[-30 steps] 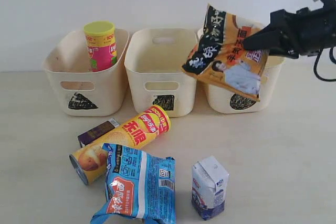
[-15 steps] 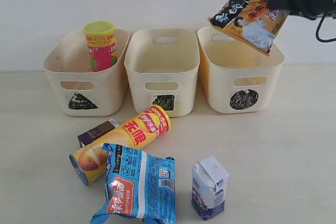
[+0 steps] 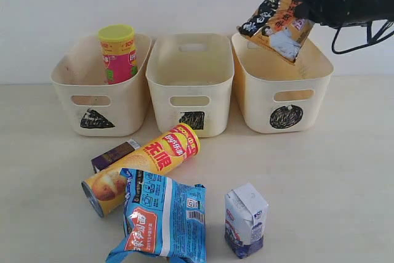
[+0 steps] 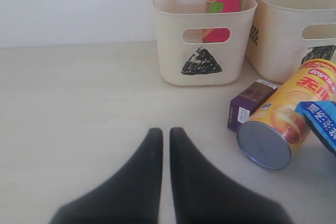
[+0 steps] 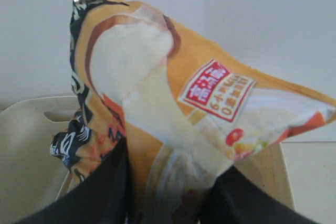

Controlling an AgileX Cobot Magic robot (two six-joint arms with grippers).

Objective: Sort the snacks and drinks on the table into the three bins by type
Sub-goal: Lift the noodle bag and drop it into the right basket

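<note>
Above the right-hand bin (image 3: 308, 93) at the worktop's back edge, the right gripper (image 3: 300, 5) was clamped on the orange-black bag (image 3: 275, 18), which hung tilted. The pink tube (image 3: 118, 53) stood upright in the left bin (image 3: 68, 93), with the middle bin (image 3: 191, 84) between the two. In front of the left and middle bins the yellow-orange tube (image 3: 148, 164) lay on its side. The purple carton (image 3: 112, 156) was just beside it and the blue bag (image 3: 163, 217) overlapped it. The white-and-blue carton (image 3: 246, 220) stood apart. The left gripper (image 4: 166, 136) had its jaws nearly together, gripping nothing.
</note>
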